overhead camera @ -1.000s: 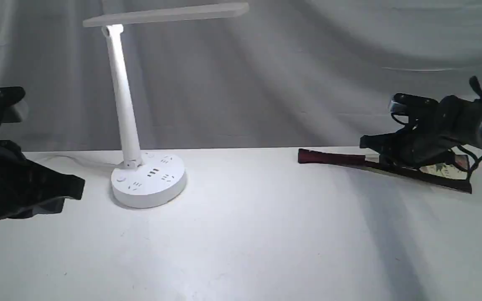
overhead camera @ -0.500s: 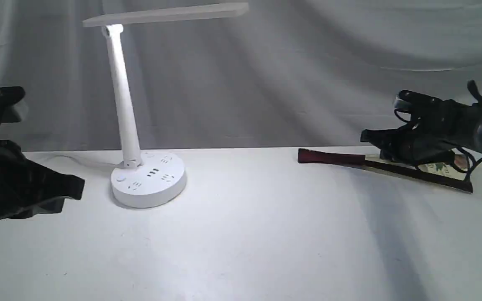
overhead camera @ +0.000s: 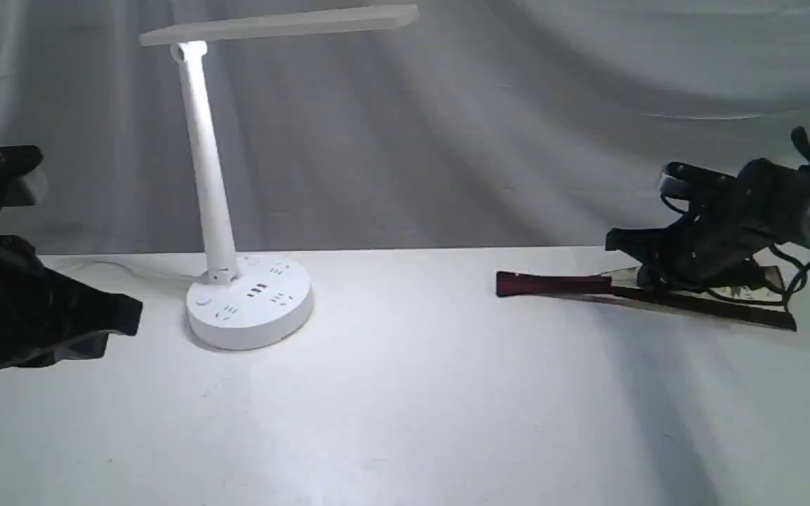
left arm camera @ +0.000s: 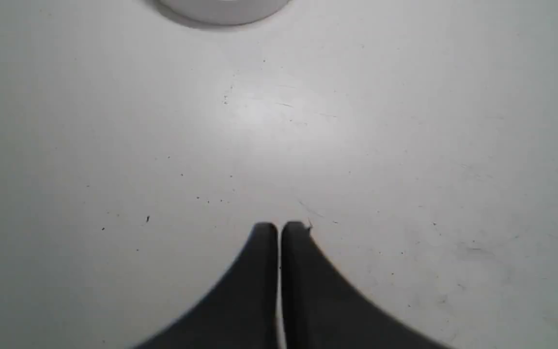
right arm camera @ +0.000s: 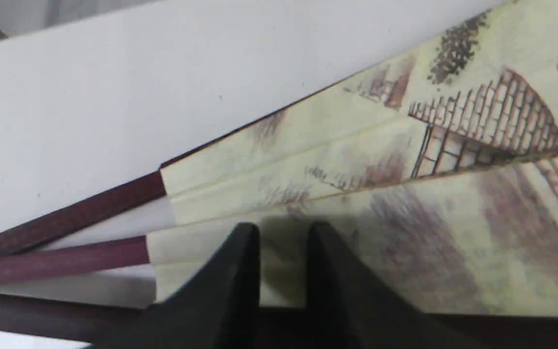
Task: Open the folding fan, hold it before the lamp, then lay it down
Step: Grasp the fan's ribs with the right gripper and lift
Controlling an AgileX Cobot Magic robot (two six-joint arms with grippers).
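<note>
The folding fan (overhead camera: 574, 286) lies on the right of the table, partly spread. Its cream painted paper (right arm camera: 405, 145) and maroon ribs (right arm camera: 66, 220) fill the right wrist view. My right gripper (overhead camera: 647, 274) sits low over the fan's middle. Its fingers (right arm camera: 245, 242) stand a narrow gap apart across a dark outer rib, not yet closed on it, with the tips (right arm camera: 284, 230) over the paper. The white lamp (overhead camera: 211, 176) stands at the back left, its head out over the table. My left gripper (overhead camera: 124, 320) hovers shut and empty at the far left (left arm camera: 279, 225).
The lamp's round base with sockets (overhead camera: 250, 302) sits just right of the left gripper, and its rim (left arm camera: 221, 9) shows in the left wrist view. A thin cord (overhead camera: 117, 266) runs from the base to the left. A grey cloth backdrop (overhead camera: 517, 105) hangs behind the white table (overhead camera: 412, 393).
The right gripper rose slightly, then dipped again. The fan's pivot end shifted a little down and left, and more cream paper shows under the gripper. The left arm has not moved.
</note>
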